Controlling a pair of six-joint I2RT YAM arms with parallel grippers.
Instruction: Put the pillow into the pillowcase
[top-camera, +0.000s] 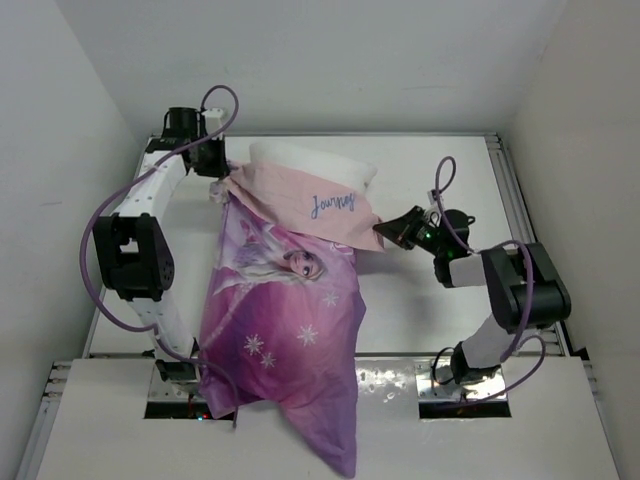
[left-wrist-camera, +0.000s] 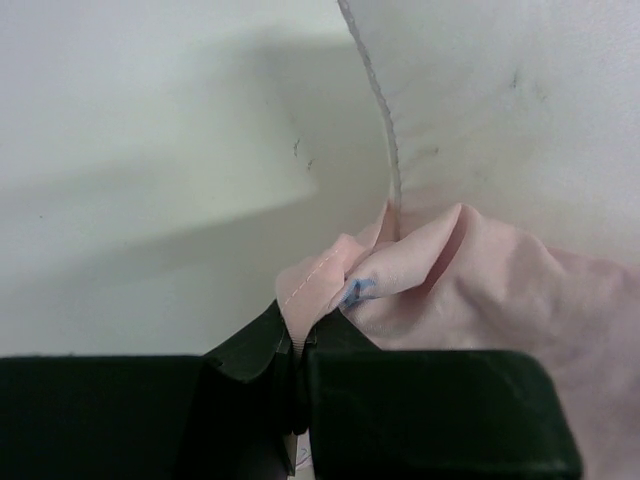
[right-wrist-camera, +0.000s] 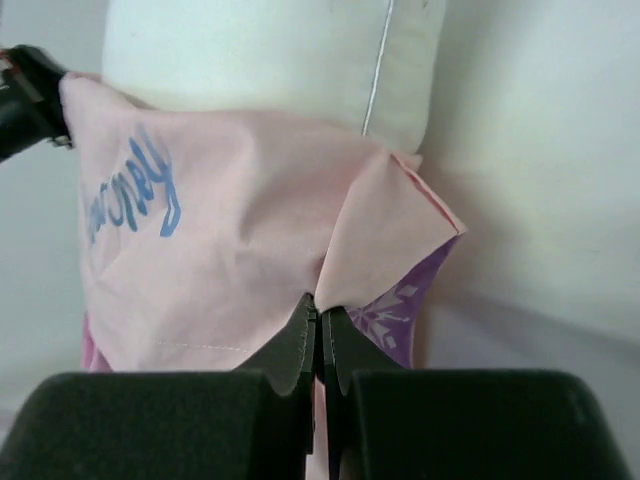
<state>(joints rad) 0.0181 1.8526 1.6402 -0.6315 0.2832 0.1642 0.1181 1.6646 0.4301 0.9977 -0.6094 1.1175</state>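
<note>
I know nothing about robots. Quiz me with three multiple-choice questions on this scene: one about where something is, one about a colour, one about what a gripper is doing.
1. Where does the pillow show? A) beyond the pillowcase's far end B) by the right arm's base C) on the floor
2. The writing on the pink flap is: A) red B) blue C) green
3. The right gripper is: A) open B) shut on nothing C) shut on the pillowcase
Answers: 1 A, white shows past the pink flap; 2 B, blue script; 3 C, its jaws pinch pink cloth.
</note>
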